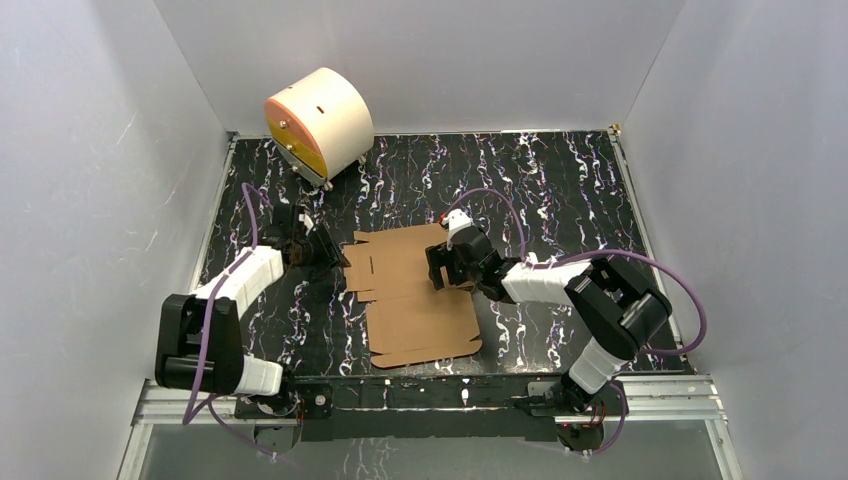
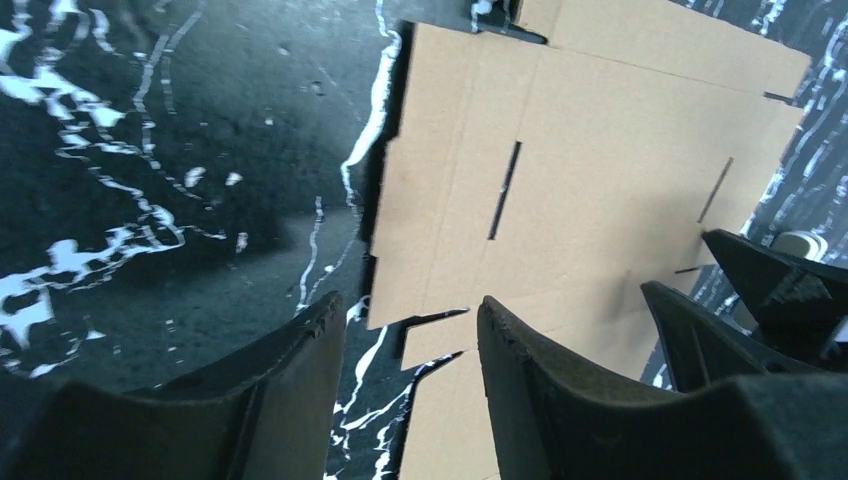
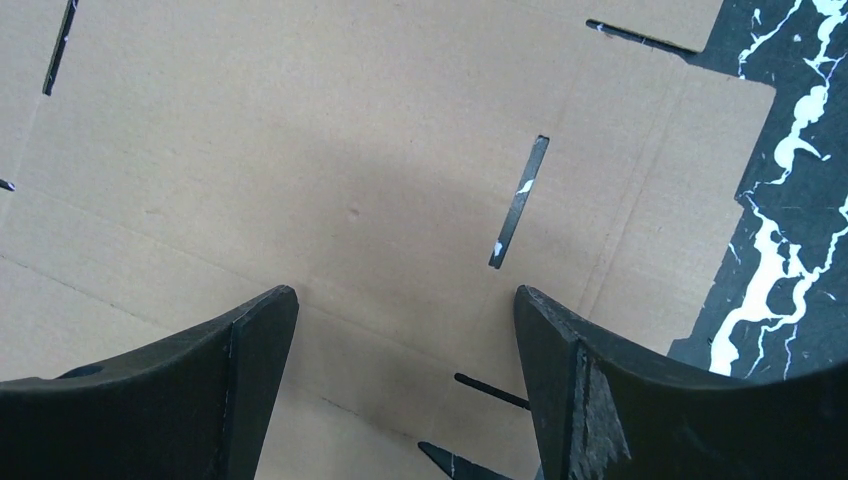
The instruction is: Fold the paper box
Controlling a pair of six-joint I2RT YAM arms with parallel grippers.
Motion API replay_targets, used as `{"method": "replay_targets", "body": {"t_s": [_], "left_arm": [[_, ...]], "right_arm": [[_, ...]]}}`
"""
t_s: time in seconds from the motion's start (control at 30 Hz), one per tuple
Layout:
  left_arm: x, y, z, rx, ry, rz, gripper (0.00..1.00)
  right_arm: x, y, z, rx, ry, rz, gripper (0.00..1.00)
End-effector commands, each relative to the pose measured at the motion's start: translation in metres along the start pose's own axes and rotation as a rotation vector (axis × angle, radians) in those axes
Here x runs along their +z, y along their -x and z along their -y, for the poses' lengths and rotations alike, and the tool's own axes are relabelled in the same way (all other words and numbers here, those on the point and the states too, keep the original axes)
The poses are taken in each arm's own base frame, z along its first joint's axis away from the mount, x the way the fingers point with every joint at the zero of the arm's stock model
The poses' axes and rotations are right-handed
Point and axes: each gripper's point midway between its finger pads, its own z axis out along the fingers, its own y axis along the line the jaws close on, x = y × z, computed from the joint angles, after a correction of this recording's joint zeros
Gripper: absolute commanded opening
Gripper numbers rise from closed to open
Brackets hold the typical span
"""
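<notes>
Marbled table [image 1: 560, 200]: paper box [image 1: 415, 300] flat, partly hidden under R gripper [image 3: 405, 295] (spread, empty); L gripper [image 2: 410, 310] spread.

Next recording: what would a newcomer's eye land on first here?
The paper box, a flat unfolded brown sheet with slots, lies centre on the black marbled table. The open left gripper is poised at its left edge; the open right gripper hovers over its right part. A cream cylinder sits far left.

I'm looking into a robotics lab test cell here: plain white panel walls [image 1: 90, 200] boxing in a black marbled desk [image 1: 560, 190], left arm [image 1: 235, 285] and right arm [image 1: 545, 280] bolted to an aluminium rail [image 1: 670, 400], purple cables [image 1: 490, 190] looping.
</notes>
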Motion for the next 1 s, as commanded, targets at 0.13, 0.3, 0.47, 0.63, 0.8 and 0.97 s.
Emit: {"method": "replay_targets", "body": {"t_s": [0.13, 0.3, 0.47, 0.63, 0.8, 0.97], "left_arm": [[0.015, -0.007, 0.015, -0.043, -0.104, -0.042, 0.51], [0.03, -0.011, 0.001, -0.064, -0.056, -0.055, 0.52], [0.035, -0.015, -0.002, -0.072, -0.056, -0.067, 0.53], [0.036, -0.022, 0.002, -0.078, -0.089, -0.1, 0.49], [0.023, -0.018, 0.02, -0.054, -0.162, -0.091, 0.39], [0.011, -0.012, 0.036, -0.033, -0.214, -0.072, 0.3]], "right_arm": [[-0.001, 0.006, 0.001, 0.018, 0.008, 0.055, 0.88], [0.0, 0.0, 0.001, 0.016, 0.014, 0.046, 0.88], [0.001, -0.001, 0.0, 0.013, 0.023, 0.046, 0.88], [0.003, -0.003, 0.0, 0.012, 0.022, 0.044, 0.88], [0.005, -0.005, -0.001, 0.012, 0.031, 0.04, 0.88], [0.006, -0.007, -0.002, 0.014, 0.039, 0.034, 0.88]]}}
